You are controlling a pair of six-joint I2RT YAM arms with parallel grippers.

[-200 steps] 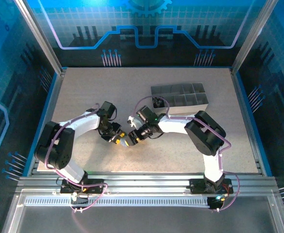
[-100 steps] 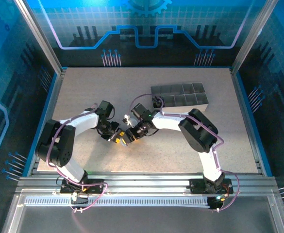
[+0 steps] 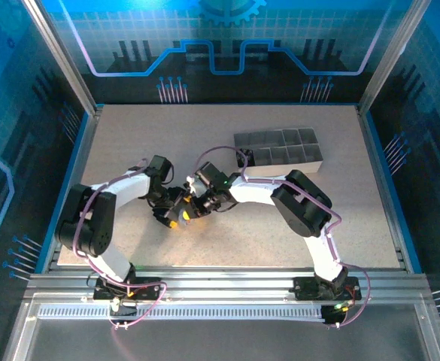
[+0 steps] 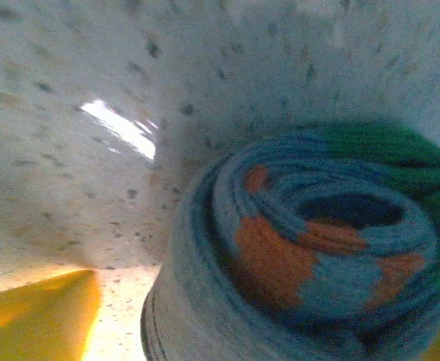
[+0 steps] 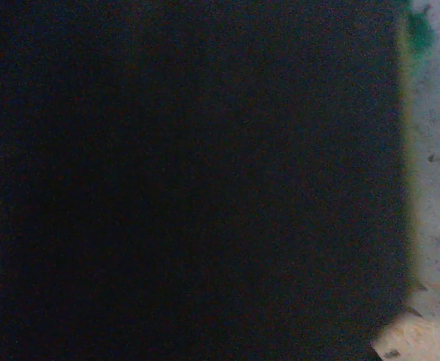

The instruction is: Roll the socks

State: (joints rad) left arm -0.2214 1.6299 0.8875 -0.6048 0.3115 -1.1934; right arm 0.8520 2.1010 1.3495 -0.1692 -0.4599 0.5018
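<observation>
The socks (image 4: 302, 248) are a tight roll in the left wrist view: blue-grey outside, orange-red patches in the coil, a green cuff at the upper right. My left gripper (image 3: 174, 218) stands open around the roll, and its yellow finger (image 4: 31, 316) is apart from the fabric with bare table between. My right gripper (image 3: 195, 208) is pressed nose to nose against the left one and is shut. A black surface very close to the lens covers most of the right wrist view, with a bit of green (image 5: 419, 30) at its top right. What the right jaws pinch is hidden.
A grey divided tray (image 3: 310, 162) stands at the back right of the speckled table (image 3: 129, 143). Both arms bend inward and crowd the table's middle-left. Blue frame rails border the table on either side.
My left gripper has opened off the sock roll. My right gripper has slid left, closer to the left gripper, and shut.
</observation>
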